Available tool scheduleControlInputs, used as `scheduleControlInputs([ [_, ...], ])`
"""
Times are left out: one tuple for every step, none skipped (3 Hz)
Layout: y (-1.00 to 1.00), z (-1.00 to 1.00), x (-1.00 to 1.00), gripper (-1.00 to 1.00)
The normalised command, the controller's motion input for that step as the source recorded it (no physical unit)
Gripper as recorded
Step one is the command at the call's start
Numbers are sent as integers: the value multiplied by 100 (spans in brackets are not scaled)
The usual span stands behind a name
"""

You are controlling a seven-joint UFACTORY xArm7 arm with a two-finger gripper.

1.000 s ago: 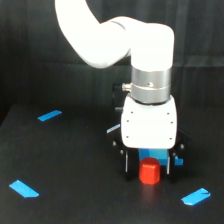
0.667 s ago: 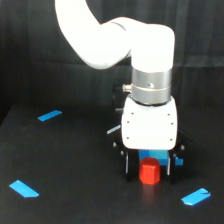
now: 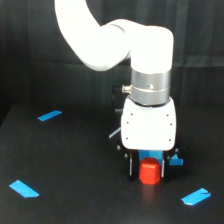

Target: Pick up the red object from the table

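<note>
Only the gripper's fingers have closed in slightly since a second ago: the arm and the red object (image 3: 149, 171) are sitting in the same places as before. The gripper (image 3: 148, 169) is hanging straight down over the table (image 3: 75, 160), its dark fingers (image 3: 131, 167) standing spread on either side of the block, close to its sides; whether they are touching it cannot be told. Three blue tape strips are lying well apart on the black surface: one far left (image 3: 49, 115), one near left (image 3: 23, 188), one near right (image 3: 195, 196). A blue piece (image 3: 150, 154) is showing just behind the block, under the white gripper body. The block is stubby, matte and red-orange, resting on the table at the near right.
</note>
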Motion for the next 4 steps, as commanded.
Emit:
scheduleControlInputs([
  [11,-18,-10,-95],
  [7,-10,-4,-100],
  [13,94,-49,-96],
  [15,82,-44,-100],
])
